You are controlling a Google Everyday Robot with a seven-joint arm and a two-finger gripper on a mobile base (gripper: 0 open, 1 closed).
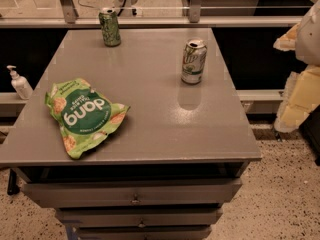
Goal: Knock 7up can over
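The 7up can is pale silver-white with green lettering and a silver top. It stands upright on the grey table, right of centre and towards the far side. My gripper shows as pale yellow and white parts at the right edge of the camera view. It is off the table's right side, higher than the can's top, well apart from the can and touching nothing.
A darker all-green can stands upright at the table's far left. A green snack bag lies flat at the near left. A soap dispenser stands on a ledge left of the table. Drawers are below the tabletop. A rail runs behind the table.
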